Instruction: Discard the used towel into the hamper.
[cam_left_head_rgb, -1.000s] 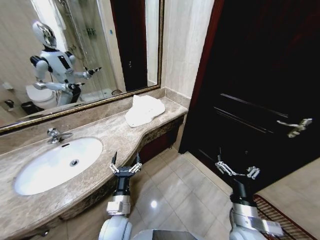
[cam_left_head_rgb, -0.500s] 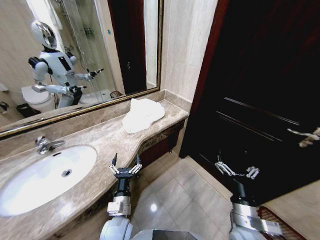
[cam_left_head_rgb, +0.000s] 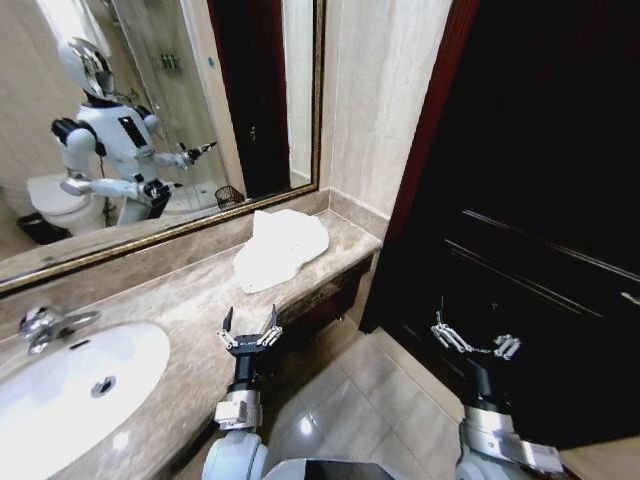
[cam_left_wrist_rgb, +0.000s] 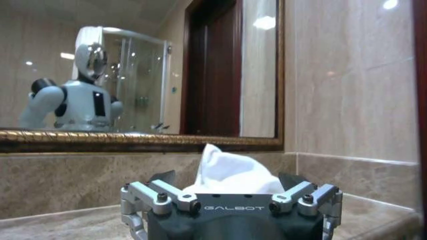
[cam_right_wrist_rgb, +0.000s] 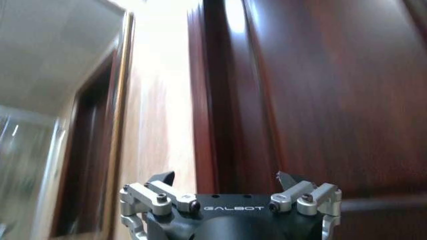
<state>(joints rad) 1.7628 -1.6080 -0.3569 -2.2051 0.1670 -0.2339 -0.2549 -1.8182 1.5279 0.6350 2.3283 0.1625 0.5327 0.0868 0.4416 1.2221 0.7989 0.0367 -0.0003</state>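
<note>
White towel (cam_left_head_rgb: 280, 247), soft and light, lies crumpled at the countertop's (cam_left_head_rgb: 190, 300) right end; pinch a raised fold. Left gripper (cam_left_head_rgb: 250, 337) and right gripper (cam_left_head_rgb: 474, 343): fingers spread, empty.

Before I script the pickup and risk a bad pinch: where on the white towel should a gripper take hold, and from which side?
Probably the raised, bunched fold at the top of the white towel, taken from above. It lies crumpled on the marble counter near the mirror, so its flat edges offer little. The left gripper, open, is nearer; the right gripper faces the dark door.
</note>
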